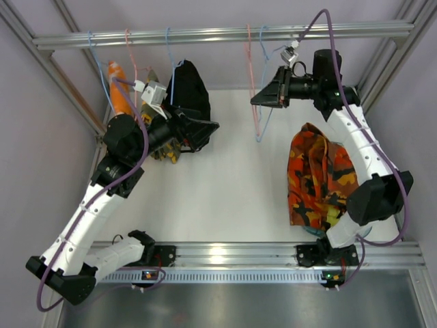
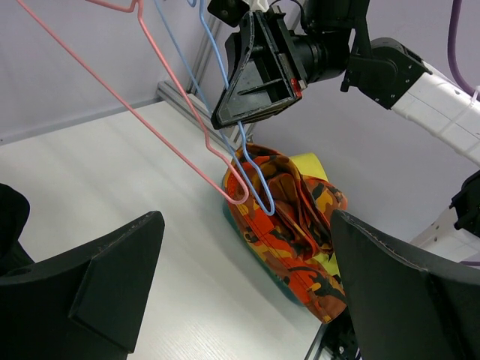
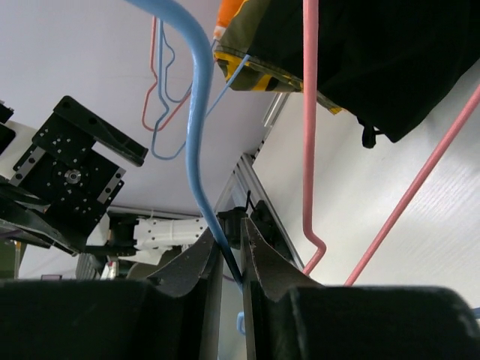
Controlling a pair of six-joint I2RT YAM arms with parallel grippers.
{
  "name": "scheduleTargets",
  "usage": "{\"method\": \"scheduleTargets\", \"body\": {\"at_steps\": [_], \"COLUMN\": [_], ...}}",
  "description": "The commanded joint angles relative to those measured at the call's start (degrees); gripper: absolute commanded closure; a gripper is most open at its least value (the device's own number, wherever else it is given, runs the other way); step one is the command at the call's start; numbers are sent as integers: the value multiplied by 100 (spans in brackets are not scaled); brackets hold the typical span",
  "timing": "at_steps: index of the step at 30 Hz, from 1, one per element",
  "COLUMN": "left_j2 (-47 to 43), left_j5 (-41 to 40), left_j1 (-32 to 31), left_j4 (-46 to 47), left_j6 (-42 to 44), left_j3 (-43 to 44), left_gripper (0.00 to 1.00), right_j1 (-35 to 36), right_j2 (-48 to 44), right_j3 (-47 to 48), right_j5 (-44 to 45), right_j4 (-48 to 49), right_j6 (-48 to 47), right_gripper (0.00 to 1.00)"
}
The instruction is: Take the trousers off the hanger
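Well, nearest my bases the orange-and-black camouflage cloth trousers [image 1: 317,179] lay crumpled on the white table [image 1: 232,178], beside my right arm and off any hanger. Farther out, my left pincer [image 2: 246,225] stood wide open with nothing in it, just beside a black garment [image 1: 191,85] that hung from the rail; whether that was trousers too I could not tell. Beyond, my right pincer [image 3: 234,234] was pinched almost shut on the thin blue wire hanger [image 3: 196,127], which hung bare next to a pink wire hanger [image 3: 310,112] from the aluminium rail [image 1: 218,33]. I judged the camouflage pair finished and the step in hand to be quitting the empty hanger. The next move called for parting the right fingers without tugging the wire off the rail, then drawing back.
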Motion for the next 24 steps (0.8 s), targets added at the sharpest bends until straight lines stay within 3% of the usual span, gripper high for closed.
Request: {"method": "scheduleTargets", "body": {"at_steps": [1,6,13,22,24], "left_j2": [-86,-68,-42,-51,-42], "left_j5": [31,40,57,75,75], "left_j1": [19,19,19,19,19], "left_j4": [278,278,286,286,286], "left_j6": [0,-17,-17,-26,-26], "left_j3": [4,13,22,4,13], "left_gripper": [2,2,2,2,2], "right_j1": [-108,-178,-275,-477,-512], "right_j2": [-286,-409,-523,-752,-804], "right_j3": [-155,-331,-569,-718,-719], "right_j5": [-109,-162,-180,-232,-276], "right_j4": [120,155,199,129,67], "right_j6": [52,114,70,97,-9], "right_gripper": [88,75,89,90,99]}}
